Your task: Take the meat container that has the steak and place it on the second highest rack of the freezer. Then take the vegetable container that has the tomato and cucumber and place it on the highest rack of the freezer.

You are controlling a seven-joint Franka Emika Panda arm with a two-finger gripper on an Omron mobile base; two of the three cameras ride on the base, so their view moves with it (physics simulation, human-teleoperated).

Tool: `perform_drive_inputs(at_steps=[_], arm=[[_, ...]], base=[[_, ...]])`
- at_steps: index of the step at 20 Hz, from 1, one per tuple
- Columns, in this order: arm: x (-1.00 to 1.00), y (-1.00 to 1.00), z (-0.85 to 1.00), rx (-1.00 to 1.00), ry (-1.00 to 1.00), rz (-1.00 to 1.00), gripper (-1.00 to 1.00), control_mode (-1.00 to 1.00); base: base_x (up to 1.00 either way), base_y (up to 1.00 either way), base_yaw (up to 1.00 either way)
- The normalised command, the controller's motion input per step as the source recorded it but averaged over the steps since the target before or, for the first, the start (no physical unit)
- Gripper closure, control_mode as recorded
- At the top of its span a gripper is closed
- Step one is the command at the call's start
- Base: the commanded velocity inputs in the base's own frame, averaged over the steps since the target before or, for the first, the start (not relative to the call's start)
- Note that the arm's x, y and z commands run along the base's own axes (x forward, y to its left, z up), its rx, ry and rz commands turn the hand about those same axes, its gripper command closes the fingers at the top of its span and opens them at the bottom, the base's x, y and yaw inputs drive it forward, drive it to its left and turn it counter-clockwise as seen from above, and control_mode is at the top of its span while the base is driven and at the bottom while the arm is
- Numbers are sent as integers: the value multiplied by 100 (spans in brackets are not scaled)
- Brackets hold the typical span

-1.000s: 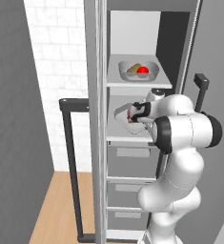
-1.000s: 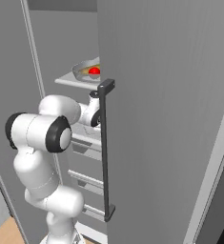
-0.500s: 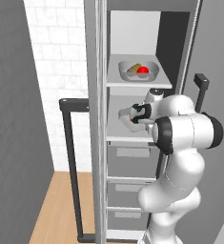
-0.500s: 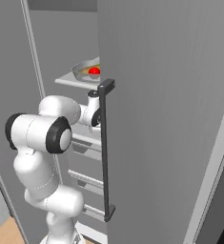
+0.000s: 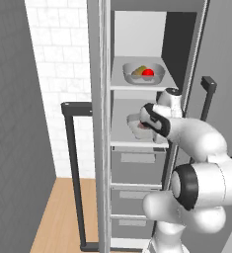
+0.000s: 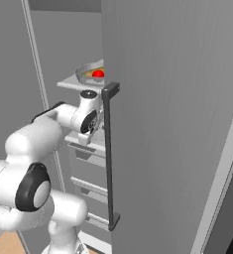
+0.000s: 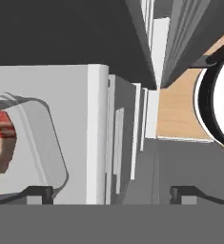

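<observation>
The gripper [image 7: 111,191] is released, its fingers wide apart and holding nothing. The meat container [image 7: 35,143] with the steak [image 7: 0,140] sits on the second highest rack [image 5: 122,136] of the freezer [image 5: 186,29]. The vegetable container [image 5: 143,73] with the tomato [image 5: 147,73] sits on the highest rack [image 5: 118,84].

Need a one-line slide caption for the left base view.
Open freezer: tomato and cucumber container on the top shelf, steak container below, robot gripper open beside it.
</observation>
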Motion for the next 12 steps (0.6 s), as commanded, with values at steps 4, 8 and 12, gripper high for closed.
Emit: perform_drive_inputs(at_steps=[4,8,12], arm=[[-100,33,100,16,10,-2,-100,-100],[-100,26,100,17,27,0,-100,-100],[-100,6,75,10,1,0,-100,-100]], base=[[0,0,0],[0,0,0],[0,0,0]])
